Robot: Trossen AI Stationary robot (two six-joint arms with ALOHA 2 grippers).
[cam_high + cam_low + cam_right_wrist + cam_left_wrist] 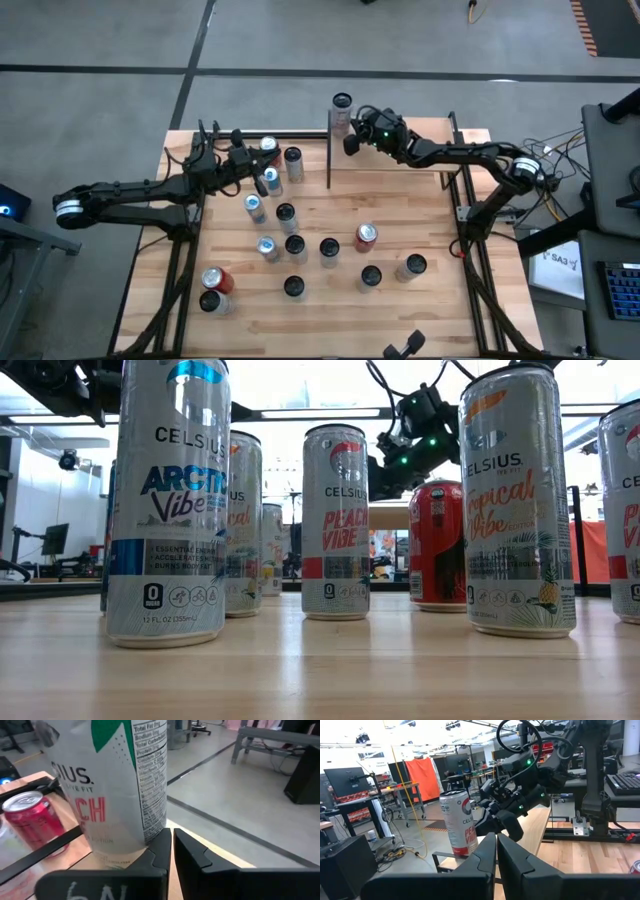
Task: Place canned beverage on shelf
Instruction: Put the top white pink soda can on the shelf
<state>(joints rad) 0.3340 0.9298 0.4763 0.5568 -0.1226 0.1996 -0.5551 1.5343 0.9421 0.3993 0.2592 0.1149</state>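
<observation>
From the high view I see the right end effector [351, 140] at the upper middle of the frame, just beside a can [342, 110] that stands on the shelf [400, 160] at the table's [330, 320] far edge. Its fingers [165, 847] are pressed together and hold nothing; in the right wrist view the can [120, 780] stands upright right in front of the closed tips, whether touching I cannot tell. A red can [35, 822] shows beyond it, lower left in that frame.

The left end effector [256, 180] is at the upper left of the high frame, over a cluster of cans [275, 165] near the table's far-left corner. Its fingers [490, 855] are pressed together too, empty. In the left wrist view I look past them at the can [459, 822] on the shelf and the right end effector [492, 822] just to its right.

More cans [300, 250] stand scattered across the middle and lower part of the table in the high view, among them a red one [366, 237] right of centre and another red one [217, 281] at lower left. The low view shows tall cans [170, 500] up close, with a red can [437, 545] behind them and the right arm [415, 440] at the upper right of the frame
</observation>
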